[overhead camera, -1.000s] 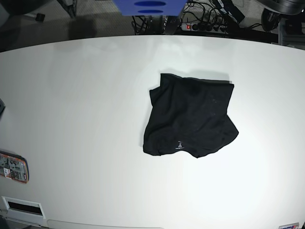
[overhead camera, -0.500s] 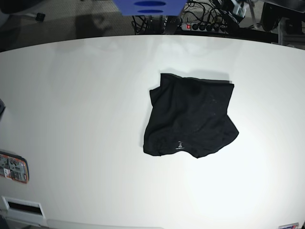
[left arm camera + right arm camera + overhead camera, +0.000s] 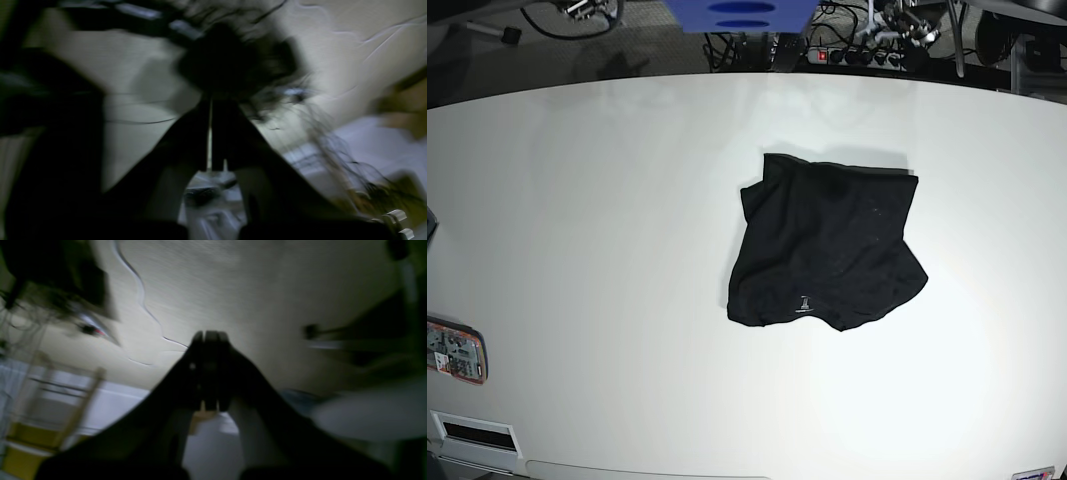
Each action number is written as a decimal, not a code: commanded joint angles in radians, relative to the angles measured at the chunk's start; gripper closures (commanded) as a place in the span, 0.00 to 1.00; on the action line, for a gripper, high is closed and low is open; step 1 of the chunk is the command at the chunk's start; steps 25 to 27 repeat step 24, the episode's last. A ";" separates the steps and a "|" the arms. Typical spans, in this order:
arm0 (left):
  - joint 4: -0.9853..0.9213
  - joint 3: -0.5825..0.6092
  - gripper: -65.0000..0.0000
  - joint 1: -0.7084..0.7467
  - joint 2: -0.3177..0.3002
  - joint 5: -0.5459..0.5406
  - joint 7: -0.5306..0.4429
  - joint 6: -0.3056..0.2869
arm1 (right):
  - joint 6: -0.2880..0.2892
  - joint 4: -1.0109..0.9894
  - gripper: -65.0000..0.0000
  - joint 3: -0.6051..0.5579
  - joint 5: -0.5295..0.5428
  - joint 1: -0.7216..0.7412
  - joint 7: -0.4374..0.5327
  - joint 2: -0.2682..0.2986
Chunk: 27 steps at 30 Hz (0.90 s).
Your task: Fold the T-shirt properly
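The black T-shirt [image 3: 827,245] lies folded into a compact rough rectangle right of the middle of the white table [image 3: 577,200], with a tiny light label mark [image 3: 803,303] near its front edge. Neither gripper touches it. In the blurred left wrist view my left gripper [image 3: 210,100] is shut with nothing in it, pointing at the floor and cables. My right gripper [image 3: 210,336] shows in the right wrist view, shut and holding nothing, over pale floor. Bits of both arms [image 3: 912,18] show beyond the table's far edge.
A power strip [image 3: 847,55] with a red light and tangled cables lies behind the far edge. A blue object [image 3: 739,14] sits at top centre. An orange-edged card [image 3: 455,350] and a white vented box [image 3: 472,432] are at the front left.
Parts of both arms have come into view beyond the far edge of the table. The T-shirt has not moved.
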 commanded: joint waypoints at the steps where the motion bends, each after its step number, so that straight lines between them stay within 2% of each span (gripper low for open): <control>1: -0.009 -0.001 1.00 0.016 0.004 0.035 0.045 -0.024 | 0.019 -0.019 1.00 0.018 0.006 -0.039 -0.069 0.004; 6: -0.010 -0.001 1.00 0.010 0.008 0.087 0.067 -0.024 | 0.019 -0.019 1.00 0.116 0.093 -0.036 -0.087 0.004; 9: -0.010 -0.001 1.00 0.009 0.008 0.096 0.065 -0.024 | 0.019 -0.013 1.00 0.123 0.104 -0.036 -0.050 -0.036; 11: -0.010 -0.001 1.00 0.009 0.010 0.099 0.062 -0.024 | 0.019 0.025 1.00 0.124 0.104 -0.036 0.065 -0.060; 13: -0.012 -0.001 1.00 0.007 0.025 0.099 0.035 -0.024 | 0.019 0.067 1.00 0.127 0.106 -0.035 0.220 -0.093; 15: -0.012 -0.001 1.00 0.009 0.030 0.099 -0.010 -0.024 | 0.019 0.075 1.00 0.127 0.107 -0.033 0.310 -0.134; 20: -0.013 -0.003 1.00 0.006 0.036 0.094 -0.018 -0.024 | 0.019 0.071 1.00 0.123 0.104 0.070 0.260 -0.195; 27: -0.012 -0.003 1.00 0.006 0.039 0.094 -0.027 -0.024 | 0.019 0.071 1.00 0.121 0.102 0.119 0.241 -0.194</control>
